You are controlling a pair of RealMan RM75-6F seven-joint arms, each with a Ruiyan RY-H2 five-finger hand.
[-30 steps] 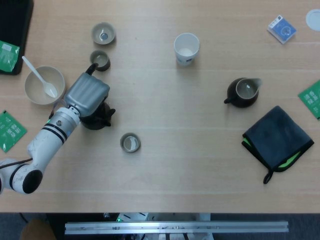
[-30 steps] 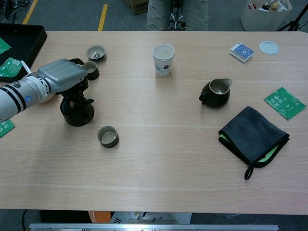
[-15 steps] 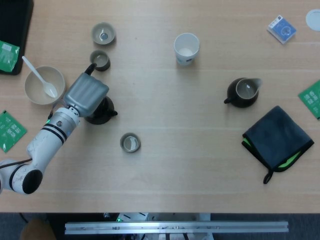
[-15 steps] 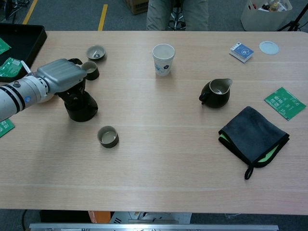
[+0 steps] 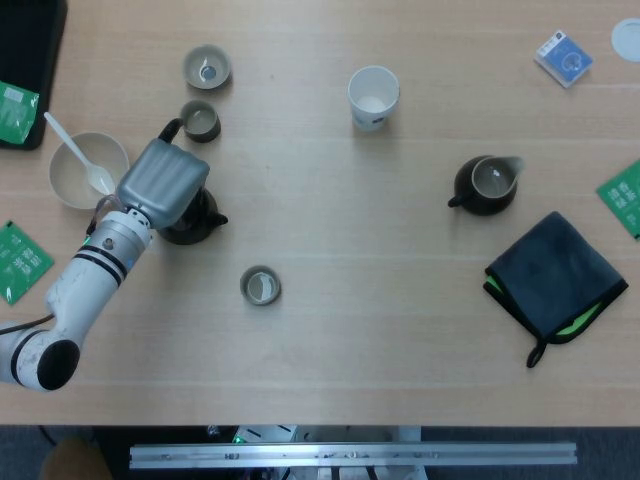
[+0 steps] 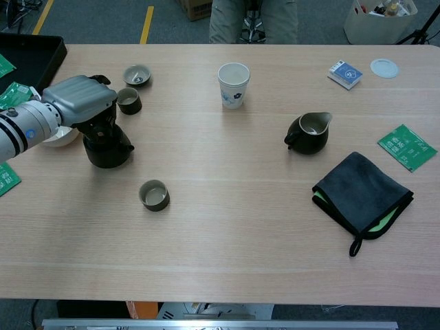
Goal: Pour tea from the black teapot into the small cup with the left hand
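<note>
My left hand (image 5: 164,180) covers most of the black teapot (image 5: 197,216) in the head view, so only its right flank and spout show there, and my fingers lie beneath the grey back of the hand, so I cannot tell how they sit on the pot. In the chest view the same hand hides the teapot's top and handle, and my forearm runs off the left edge. The white bowl (image 6: 58,137) is mostly hidden behind my wrist there. The black tray (image 5: 30,60) is cut by the left edge in both views. The print on the blue card (image 5: 563,57) is too small to read.
</note>
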